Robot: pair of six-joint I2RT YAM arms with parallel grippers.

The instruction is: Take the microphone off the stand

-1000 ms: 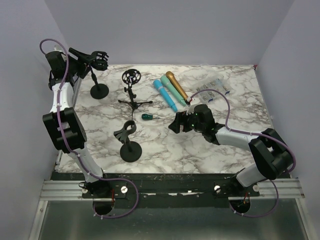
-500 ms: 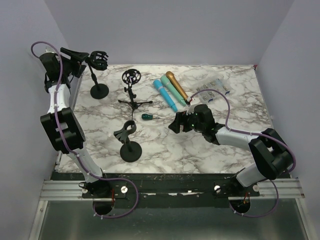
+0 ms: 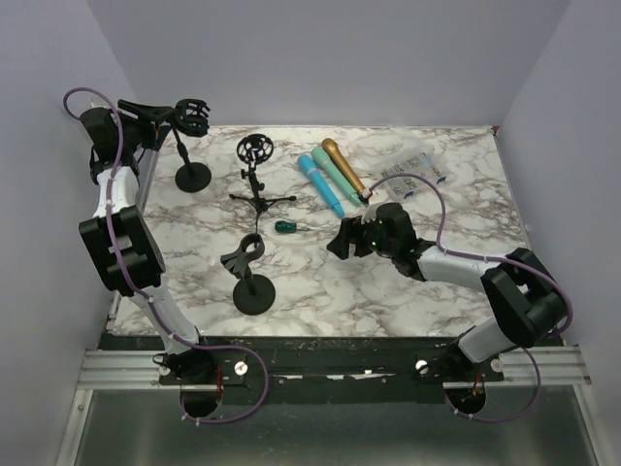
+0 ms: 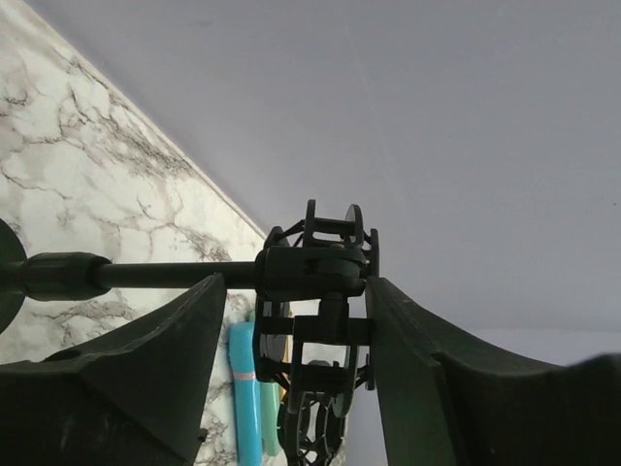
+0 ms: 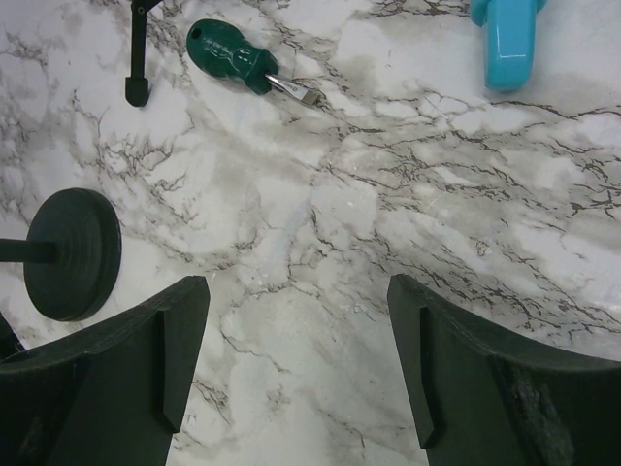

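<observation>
L gripper [image 3: 158,112] is up at the far-left corner of the white marble worktop [image 3: 320,282]. Its jaws are apart, either side of the black shock-mount cradle [image 4: 318,264] on the black round-base stand [image 3: 192,177]. Can't tell if they touch it, and the cradle's contents are hard to make out. Light-blue microphone [image 3: 320,184], teal microphone [image 3: 336,175] & gold microphone [image 3: 344,168] lie side by side near the far edge, off any stand. R gripper [image 5: 296,286] is released, jaws wide over bare marble mid-worktop, w/ the green-handled screwdriver [image 5: 231,56] near. The light-blue mic is cut off at the R wrist view's top edge.
</observation>
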